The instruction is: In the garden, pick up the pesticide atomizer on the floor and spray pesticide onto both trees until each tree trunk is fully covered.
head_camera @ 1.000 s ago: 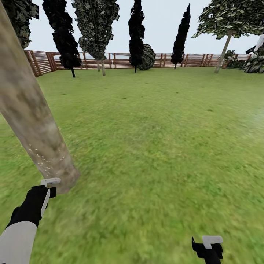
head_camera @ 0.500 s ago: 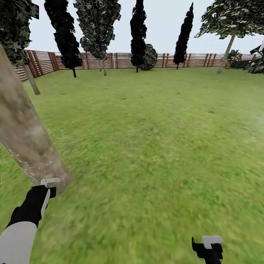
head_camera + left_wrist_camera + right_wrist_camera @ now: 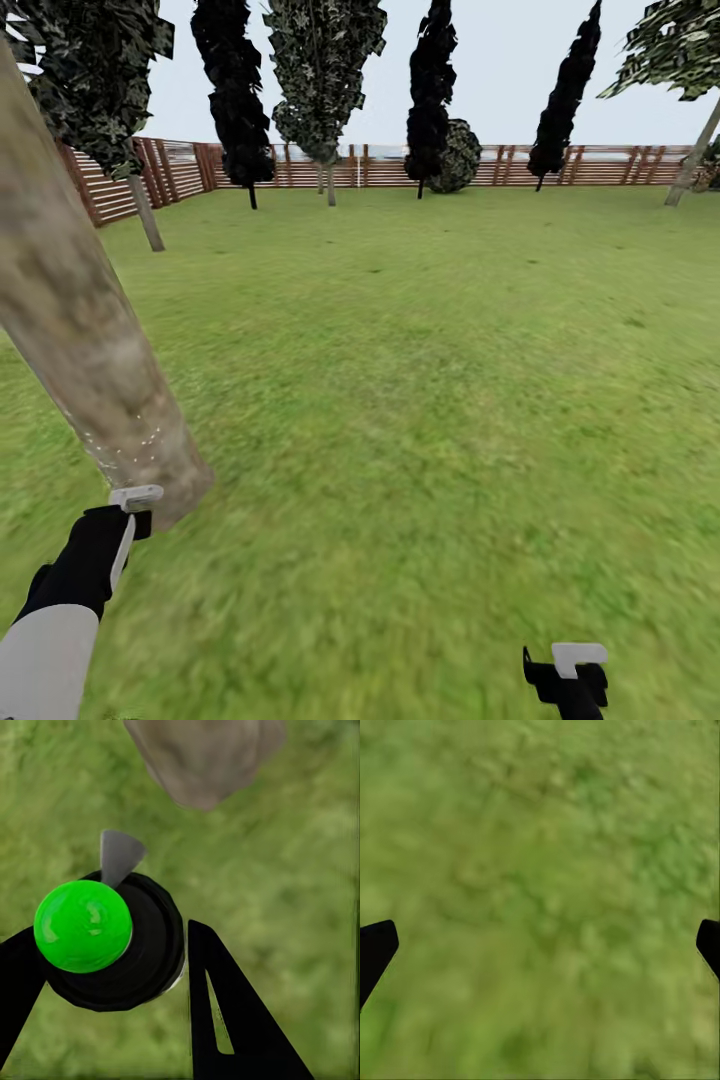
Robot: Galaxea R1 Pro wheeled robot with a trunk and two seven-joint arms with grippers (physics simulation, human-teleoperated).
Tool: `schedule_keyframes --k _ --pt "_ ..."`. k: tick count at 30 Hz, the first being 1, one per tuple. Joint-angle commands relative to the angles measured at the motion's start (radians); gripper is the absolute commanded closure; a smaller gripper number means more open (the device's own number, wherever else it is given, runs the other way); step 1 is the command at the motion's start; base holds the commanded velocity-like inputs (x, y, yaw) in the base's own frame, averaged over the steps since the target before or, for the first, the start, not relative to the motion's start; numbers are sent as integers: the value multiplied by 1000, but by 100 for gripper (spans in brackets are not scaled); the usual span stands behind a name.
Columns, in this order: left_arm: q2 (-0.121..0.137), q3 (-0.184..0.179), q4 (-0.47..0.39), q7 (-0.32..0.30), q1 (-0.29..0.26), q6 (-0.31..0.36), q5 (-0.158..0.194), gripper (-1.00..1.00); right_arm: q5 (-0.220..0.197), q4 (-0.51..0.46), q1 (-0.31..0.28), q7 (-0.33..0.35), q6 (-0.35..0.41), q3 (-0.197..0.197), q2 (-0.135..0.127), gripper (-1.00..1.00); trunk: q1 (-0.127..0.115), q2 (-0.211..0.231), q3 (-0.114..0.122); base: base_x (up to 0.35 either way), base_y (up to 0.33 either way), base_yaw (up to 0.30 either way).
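Right gripper (image 3: 540, 945) hangs low over bare lawn (image 3: 430, 400), fingers spread wide, nothing between them. Left gripper (image 3: 112, 967) is clamped on the atomizer (image 3: 112, 945): black body, green cap, grey nozzle aimed at the trunk (image 3: 90, 340). Trunk base sits just ahead of the left gripper in the head view, close but apart, fine white specks low on it. Farther back: dark trees (image 3: 430, 90), then the slat fence (image 3: 400, 170).

Bright, even daylight under a pale sky (image 3: 500, 60), without hard shadows or glare. Grass (image 3: 420, 560) smeared and soft toward the lower frame, sharper near the fence (image 3: 580, 165). Both wrist views blurry, ground out of focus.
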Motion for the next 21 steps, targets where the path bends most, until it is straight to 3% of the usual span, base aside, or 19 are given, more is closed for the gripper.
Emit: schedule_keyframes --k 1,3,6,8,10,12,18,21 --pt "-5 0 2 0 -1 5 -2 100 10 2 -1 -4 -3 -6 0 -100 0 0 -1 171 -251 276" --pt "-20 2 13 0 -1 -19 -2 100 9 1 -1 -5 -3 -6 -1 -100 0 0 -1 174 -214 276" --pt "-24 -3 14 2 -1 -85 -4 100 9 1 -1 -6 -3 -7 -3 -100 0 0 -1 142 -121 276" --pt "-26 -7 11 -1 -12 -92 -8 100 9 1 0 -6 -3 -7 -3 -100 0 0 -1 18 -14 276" --pt "-23 -8 11 -2 -19 -54 -5 100 9 1 -1 -6 -3 -7 -3 -100 0 0 -1 5 -4 276" --pt "-21 -9 17 -5 -91 11 -6 100 9 0 0 -6 -3 -7 -4 -100 0 0 -1 1 -1 273" --pt "-16 -10 23 -13 -190 39 -8 100 9 0 -1 -6 -3 -7 -5 -100 0 0 -1 0 0 247" --pt "-11 -11 14 -14 -241 142 -8 100 9 0 0 -6 -3 -7 -5 -100 0 0 -1 0 0 52"
